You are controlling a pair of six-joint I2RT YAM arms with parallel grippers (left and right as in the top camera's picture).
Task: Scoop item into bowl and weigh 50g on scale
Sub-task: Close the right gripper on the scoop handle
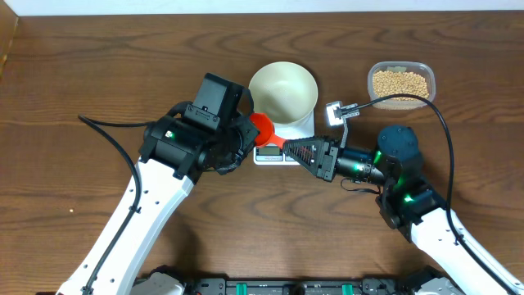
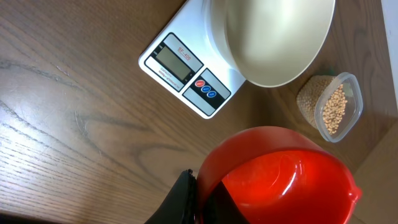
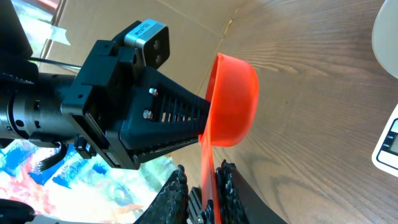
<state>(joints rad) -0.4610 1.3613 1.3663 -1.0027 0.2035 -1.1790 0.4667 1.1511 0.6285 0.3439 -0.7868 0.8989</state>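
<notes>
The task is at its opening step: nothing has been scooped yet. The beans [image 1: 399,83] all lie in the clear tub [image 1: 428,75] at the far right of the table [image 1: 82,65], and the white bowl [image 1: 282,92] stands empty on the scale [image 2: 186,71] at the middle.

The red scoop [image 1: 261,127] is held in the air just left of the scale's near edge, and the left wrist view shows its cup empty. The right gripper [image 3: 202,186] has its jaws part open around the scoop's thin handle. The left gripper [image 1: 247,135] is right at the cup's rim. One black finger [image 3: 180,118] reaches the red edge, but I cannot tell whether its jaws are clamped on it or only beside it. It looks like a handover of the scoop between the two arms, though which way I cannot say.

Next, I judge, one arm must take sole hold and the other let go. The scoop must then travel right and far, past the bowl, to the tub, cup down into the beans. The bowl's tall wall lies on that path, and a knock would disturb the scale.
</notes>
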